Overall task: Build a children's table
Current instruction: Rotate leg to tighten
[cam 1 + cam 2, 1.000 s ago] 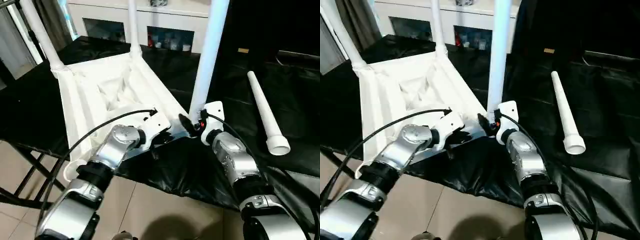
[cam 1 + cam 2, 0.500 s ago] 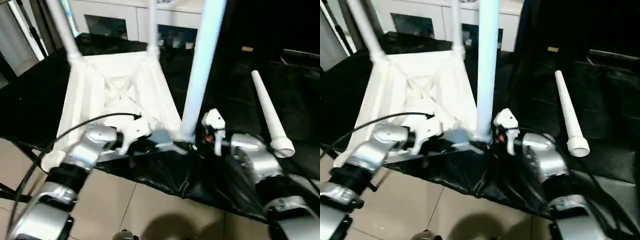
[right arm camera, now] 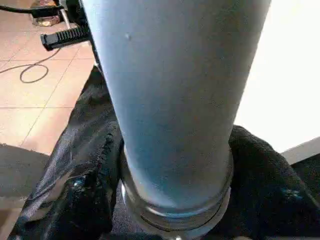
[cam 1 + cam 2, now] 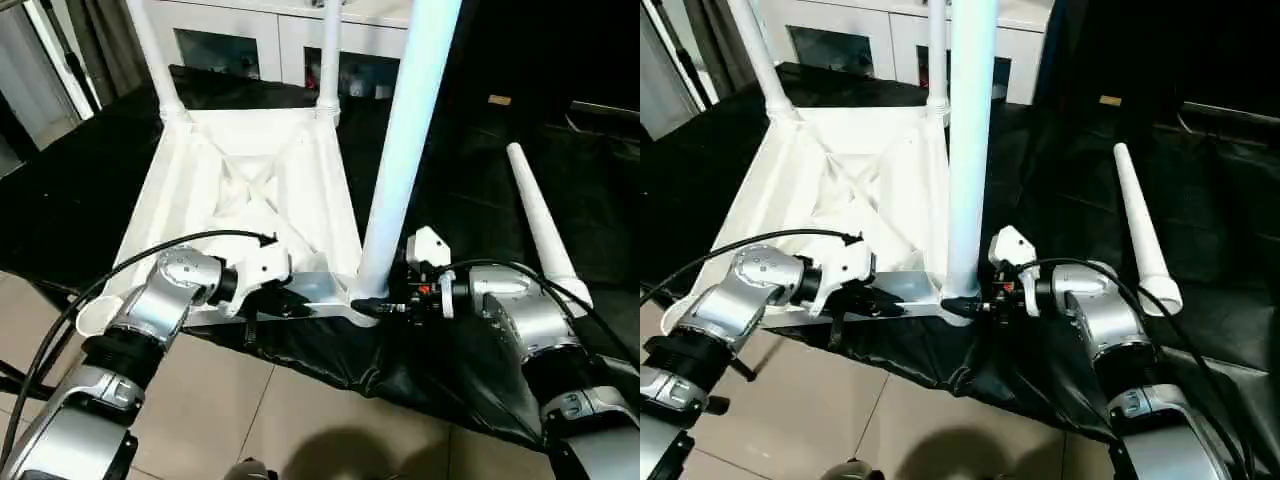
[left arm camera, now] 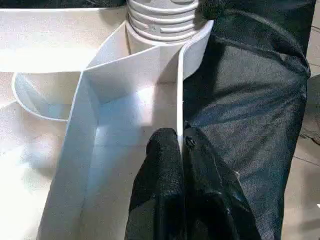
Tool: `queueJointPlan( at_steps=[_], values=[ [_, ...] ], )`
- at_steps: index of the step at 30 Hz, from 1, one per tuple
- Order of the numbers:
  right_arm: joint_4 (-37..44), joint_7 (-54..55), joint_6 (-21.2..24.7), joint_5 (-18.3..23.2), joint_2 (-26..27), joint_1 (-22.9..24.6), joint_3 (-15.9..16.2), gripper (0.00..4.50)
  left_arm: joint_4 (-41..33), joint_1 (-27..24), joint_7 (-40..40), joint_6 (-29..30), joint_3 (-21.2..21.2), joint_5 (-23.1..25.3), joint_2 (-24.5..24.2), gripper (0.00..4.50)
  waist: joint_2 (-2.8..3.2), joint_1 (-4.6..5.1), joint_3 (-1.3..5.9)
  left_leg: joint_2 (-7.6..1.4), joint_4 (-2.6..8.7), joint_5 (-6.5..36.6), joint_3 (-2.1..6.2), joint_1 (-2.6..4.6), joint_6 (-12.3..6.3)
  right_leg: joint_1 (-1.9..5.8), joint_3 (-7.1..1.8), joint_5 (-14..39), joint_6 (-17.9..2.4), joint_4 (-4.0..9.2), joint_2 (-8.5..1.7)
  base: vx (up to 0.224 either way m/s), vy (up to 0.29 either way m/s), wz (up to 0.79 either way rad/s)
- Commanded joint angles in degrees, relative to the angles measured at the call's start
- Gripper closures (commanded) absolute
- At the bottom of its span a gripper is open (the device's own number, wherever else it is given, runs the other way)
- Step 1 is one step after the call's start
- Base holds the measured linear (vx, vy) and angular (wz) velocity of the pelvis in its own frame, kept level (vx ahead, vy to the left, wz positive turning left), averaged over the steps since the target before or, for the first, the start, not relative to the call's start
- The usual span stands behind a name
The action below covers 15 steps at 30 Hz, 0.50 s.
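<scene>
Stood on a floor of pale beige tiles (image 4: 260, 410), dimly shadowed near the bottom edge. Draped in crumpled black sheeting (image 4: 470, 210), with a dark folding frame (image 4: 20, 375) showing beneath at the left. Backed by a white cabinet (image 4: 290, 30) with glass doors and small items behind them, beside a grey curtain (image 4: 30, 70) at far left.

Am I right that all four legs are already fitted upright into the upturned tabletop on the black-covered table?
Not quite: three legs stand in the tabletop; the fourth leg lies loose on the black cover beside it, as the left eye view shows.
</scene>
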<state>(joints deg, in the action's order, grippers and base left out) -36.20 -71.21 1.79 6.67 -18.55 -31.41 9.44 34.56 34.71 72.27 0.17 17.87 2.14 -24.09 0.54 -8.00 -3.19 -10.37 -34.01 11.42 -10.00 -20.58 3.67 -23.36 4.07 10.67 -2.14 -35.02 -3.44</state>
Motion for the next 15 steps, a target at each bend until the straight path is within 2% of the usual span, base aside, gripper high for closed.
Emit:
queueJointPlan(
  at_steps=[1, 3, 5, 7, 9, 10, 11, 12, 13, 14, 15],
  values=[
    [1.2, 1.4, 0.3, 0.1, 2.9, 1.5, 2.1, 1.71, -1.2, 1.3, -4.7, 1.2, -1.2, -0.3, 2.0, 4.5, -0.28, 0.01, 4.03, -3.33, 3.61, 5.1, 0.76, 0.24, -4.65, 3.35, -3.11, 6.6, -12.8, 3.32, -5.53, 0.0, 0.0, 0.0],
    [0.5, 7.4, 0.2, -1.0, 4.5, 2.0, 0.9, 1.75, -1.0, 1.8, -7.9, 3.8, -1.7, 0.2, 3.7, 4.5, -0.21, -0.01, 3.91, -3.32, 3.75, 6.0, 0.84, 0.26, -4.01, 3.32, -3.12, 8.0, -12.5, 3.52, -5.6, 0.0, 0.0, 0.0],
    [0.0, 10.8, -0.3, -1.7, 5.4, 2.1, 0.2, 1.78, -0.8, 2.1, -9.6, 5.0, -1.9, 0.3, 4.7, 4.5, -0.27, 0.23, 3.68, -3.22, 3.97, 7.7, 0.93, 0.41, -2.85, 3.24, -3.15, 11.7, -11.7, 4.0, -5.72, 0.0, 0.0, 0.0],
    [-2.3, 20.7, 0.0, -3.0, 8.2, 2.1, -1.7, 1.78, 0.2, 3.2, -14.4, 7.1, -2.4, 0.5, 8.1, 4.5, -0.36, 0.69, 3.43, -3.0, 4.31, 9.9, 1.06, 0.68, -1.43, 3.24, -3.15, 17.6, -10.1, 4.77, -5.79, 0.0, 0.0, 0.0],
    [-3.8, 28.3, 0.7, -3.4, 10.9, 2.0, -3.5, 1.79, 1.5, 4.1, -19.0, 8.2, -2.5, 1.4, 11.3, 4.5, -0.21, 1.16, 3.46, -2.98, 4.36, 9.9, 1.1, 0.76, -0.71, 3.12, -3.3, 18.1, -9.7, 4.9, -5.73, 0.0, 0.0, 0.0],
    [-3.9, 28.9, 0.8, -3.4, 11.1, 2.0, -3.7, 1.79, 1.7, 4.2, -19.5, 8.3, -2.4, 1.5, 11.5, 4.5, -0.34, 1.31, 3.49, -2.85, 4.38, 10.3, 1.15, 0.81, -0.61, 3.19, -3.19, 18.7, -9.4, 5.05, -5.69, 0.0, 0.0, 0.0],
    [-5.2, 35.2, 1.3, -3.3, 13.8, 1.7, -5.2, 1.79, 2.9, 5.1, -23.8, 9.2, -2.0, 2.9, 14.2, 4.5, -0.07, 1.38, 3.61, -2.84, 4.33, 9.7, 1.17, 0.72, -0.58, 3.27, -3.25, 18.0, -9.3, 4.92, -5.69, 0.0, 0.0, 0.0],
    [-5.8, 39.5, 1.5, -3.2, 16.1, 1.4, -6.2, 1.8, 3.4, 5.5, -26.5, 9.4, -1.3, 4.2, 16.0, 4.5, -0.12, 1.57, 3.63, -2.79, 4.37, 9.6, 1.17, 0.67, -0.62, 3.34, -3.23, 16.7, -9.3, 4.97, -5.57, 0.0, 0.0, 0.0],
    [-5.8, 39.5, 1.5, -3.2, 16.1, 1.4, -6.2, 1.8, 3.4, 5.5, -26.6, 9.4, -1.3, 4.2, 16.0, 4.5, -0.18, 1.54, 3.67, -2.68, 4.31, 9.2, 1.15, 0.59, -0.89, 3.37, -3.25, 16.3, -9.2, 4.95, -5.58, 0.0, 0.0, 0.0],
    [-5.8, 40.8, 1.6, -3.2, 17.0, 1.4, -6.3, 1.8, 3.4, 5.6, -27.4, 9.7, -1.1, 4.4, 16.6, 4.5, 0.16, 1.43, 3.71, -2.68, 4.26, 9.2, 1.19, 0.6, -1.01, 3.36, -3.24, 16.1, -9.3, 4.89, -5.67, 0.0, 0.0, 0.0],
    [-6.0, 42.4, 1.0, -3.8, 18.0, 1.1, -6.0, 1.8, 3.2, 5.7, -28.0, 9.8, -0.8, 4.7, 17.5, 4.5, 0.19, 1.5, 3.66, -2.7, 4.31, 9.2, 1.18, 0.46, -1.41, 3.34, -3.23, 15.7, -9.2, 4.93, -5.57, 0.0, 0.0, 0.0]
  ],
)
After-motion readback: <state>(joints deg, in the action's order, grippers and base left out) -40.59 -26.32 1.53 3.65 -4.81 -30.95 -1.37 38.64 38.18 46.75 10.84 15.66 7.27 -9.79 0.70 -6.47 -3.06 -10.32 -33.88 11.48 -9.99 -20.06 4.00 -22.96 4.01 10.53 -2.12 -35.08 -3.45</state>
